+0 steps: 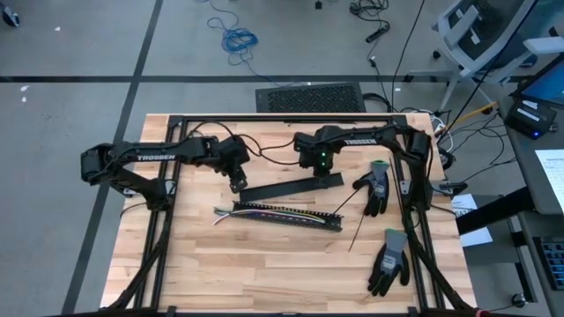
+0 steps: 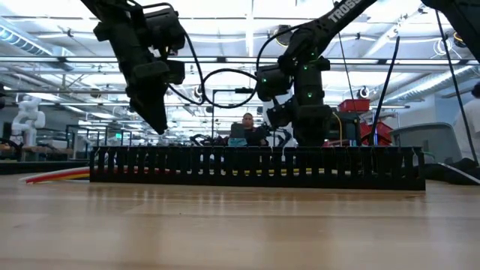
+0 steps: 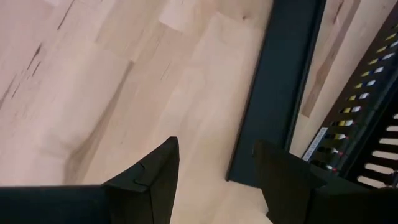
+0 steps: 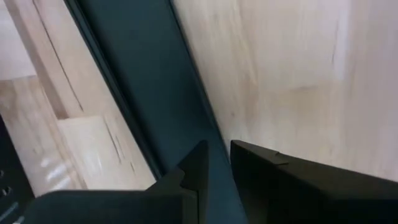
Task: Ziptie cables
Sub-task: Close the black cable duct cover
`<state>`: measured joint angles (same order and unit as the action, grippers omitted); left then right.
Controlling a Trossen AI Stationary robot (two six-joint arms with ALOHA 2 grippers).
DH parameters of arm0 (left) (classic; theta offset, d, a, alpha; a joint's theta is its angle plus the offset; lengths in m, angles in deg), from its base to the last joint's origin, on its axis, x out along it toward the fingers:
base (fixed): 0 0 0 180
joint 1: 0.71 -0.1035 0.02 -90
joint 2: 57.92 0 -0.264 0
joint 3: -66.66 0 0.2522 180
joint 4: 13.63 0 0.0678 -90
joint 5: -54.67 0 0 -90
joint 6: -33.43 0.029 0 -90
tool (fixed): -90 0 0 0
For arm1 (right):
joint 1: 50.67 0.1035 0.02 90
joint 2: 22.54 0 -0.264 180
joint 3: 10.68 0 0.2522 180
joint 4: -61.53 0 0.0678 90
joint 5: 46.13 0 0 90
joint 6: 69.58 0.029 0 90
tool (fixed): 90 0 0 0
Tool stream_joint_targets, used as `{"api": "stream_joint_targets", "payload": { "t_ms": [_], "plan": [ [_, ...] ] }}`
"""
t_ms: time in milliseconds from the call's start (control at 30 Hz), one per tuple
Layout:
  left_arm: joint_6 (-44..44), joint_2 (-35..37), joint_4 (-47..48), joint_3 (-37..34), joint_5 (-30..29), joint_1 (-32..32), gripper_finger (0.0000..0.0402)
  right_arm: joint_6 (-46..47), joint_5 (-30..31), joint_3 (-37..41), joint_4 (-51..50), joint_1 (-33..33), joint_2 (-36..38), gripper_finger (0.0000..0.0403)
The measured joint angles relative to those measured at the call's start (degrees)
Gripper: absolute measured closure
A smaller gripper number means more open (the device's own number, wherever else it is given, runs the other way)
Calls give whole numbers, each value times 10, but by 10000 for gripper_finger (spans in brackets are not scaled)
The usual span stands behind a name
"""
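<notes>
My left gripper [image 1: 236,183] hung spread at centre frame, empty. My right gripper [image 1: 330,179] was at the lid [image 1: 291,187], not yet closed on it. The cables [image 1: 264,211] lay in the duct [image 1: 282,218] below centre; light and floppy, I judged, best gripped mid-bundle.

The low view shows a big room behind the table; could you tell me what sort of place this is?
Probably a robotics lab or workshop: a white humanoid robot stands at the far left, a person sits at a workstation, and equipment benches fill the background.
</notes>
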<state>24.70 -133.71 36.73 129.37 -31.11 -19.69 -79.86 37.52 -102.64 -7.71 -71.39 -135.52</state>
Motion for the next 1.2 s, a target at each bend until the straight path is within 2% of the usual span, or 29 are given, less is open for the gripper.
{"api": "stream_joint_targets", "payload": {
  "t_ms": [400,533,700,833,933,1200],
  "plan": [
    [0,0,-1,0,-3,0,204,-16,-26,-2,-16,-3,-56,345],
    [0,0,-1,0,-27,0,204,-23,14,4,7,-2,-61,388],
    [17,0,-1,0,-36,0,204,-18,6,7,13,-12,-57,400],
    [36,0,-3,0,-49,0,204,-2,-1,11,13,-16,-19,402],
    [37,1,-5,2,-59,-3,204,28,18,13,-2,-19,30,403],
    [45,61,-49,29,-34,-32,204,124,7,9,-36,-16,163,402]
  ]
}}
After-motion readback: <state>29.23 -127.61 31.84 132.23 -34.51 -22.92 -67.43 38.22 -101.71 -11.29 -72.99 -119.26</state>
